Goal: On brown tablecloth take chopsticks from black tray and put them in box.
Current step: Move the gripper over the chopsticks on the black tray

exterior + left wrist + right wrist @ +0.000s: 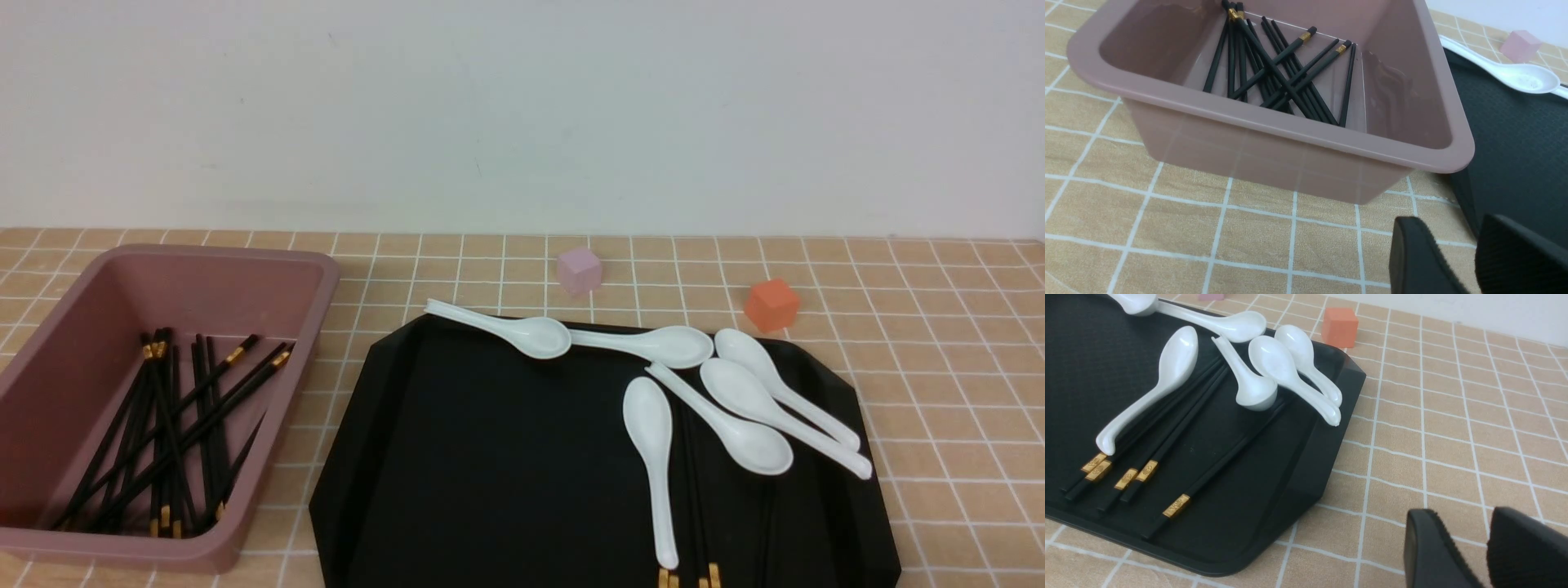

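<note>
The black tray [490, 457], matte, flat and finely textured, has cut-off corners and a low raised rim. It lies on the brown tablecloth [939, 343], a tan cloth gridded with thin white lines.

On the tray's right half lie five chopsticks [1167, 444], slim black sticks. Their gold-banded thick ends point to the tray's near edge. Six glossy white ceramic soup spoons [649, 425] are scattered over that same half and along the far edge. Some of them rest across the sticks. One spoon's handle pokes out past the tray's far left corner.

Just beside the tray's left edge stands the box [220, 290], a deep dusty-pink plastic tub with rounded corners and a rolled rim. Inside it is a crisscrossed heap of more chopsticks [175, 425].

Beyond the tray's far edge sit a pale pink cube [580, 269] and, further right, an orange cube [771, 305]. Both are on the cloth.

The left arm's fingers [1417, 261], black with ribbed pads, are above the cloth by the tray's near left corner. They stand apart with nothing between them. The right arm's fingers [1433, 551] are off the tray's near right corner, likewise apart and empty.
</note>
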